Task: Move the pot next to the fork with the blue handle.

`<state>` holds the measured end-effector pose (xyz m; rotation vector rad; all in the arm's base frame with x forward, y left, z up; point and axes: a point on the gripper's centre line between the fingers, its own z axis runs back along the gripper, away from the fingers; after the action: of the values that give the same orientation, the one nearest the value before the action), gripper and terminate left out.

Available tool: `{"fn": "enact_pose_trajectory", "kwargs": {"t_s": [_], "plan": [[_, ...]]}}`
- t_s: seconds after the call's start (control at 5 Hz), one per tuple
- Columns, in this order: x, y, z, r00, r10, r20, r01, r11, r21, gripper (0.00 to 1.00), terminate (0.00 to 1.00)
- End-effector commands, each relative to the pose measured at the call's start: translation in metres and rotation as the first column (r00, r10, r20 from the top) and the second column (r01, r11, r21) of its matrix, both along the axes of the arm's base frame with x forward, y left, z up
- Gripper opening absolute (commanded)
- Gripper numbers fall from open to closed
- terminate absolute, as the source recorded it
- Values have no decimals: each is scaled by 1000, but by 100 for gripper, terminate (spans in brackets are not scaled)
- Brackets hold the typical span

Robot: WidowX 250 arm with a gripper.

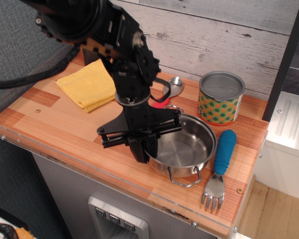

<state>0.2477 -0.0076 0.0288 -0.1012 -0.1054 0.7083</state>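
The shiny steel pot (184, 147) with wire loop handles rests on the wooden table (55, 124), just left of the fork with the blue handle (220, 166). The fork lies with its tines toward the front edge. My black gripper (145, 149) is at the pot's left rim, its fingers closed on the rim. One wire handle sticks out at the pot's front.
A green-and-orange patterned can (220, 97) stands behind the fork. A yellow cloth (88, 84) lies at the back left. A red-handled spoon (170, 90) lies behind the pot, partly hidden by my arm. The table's front and right edges are close to the fork.
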Motion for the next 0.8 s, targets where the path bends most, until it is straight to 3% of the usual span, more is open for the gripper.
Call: {"fn": "enact_pose_trajectory", "kwargs": {"t_s": [0.0,0.6], "plan": [[-8,9,-6,999,35,2,-35,999,-9,100,0],[-8,11,-3,1000,4,15,-4,999,-35,100,0]]}}
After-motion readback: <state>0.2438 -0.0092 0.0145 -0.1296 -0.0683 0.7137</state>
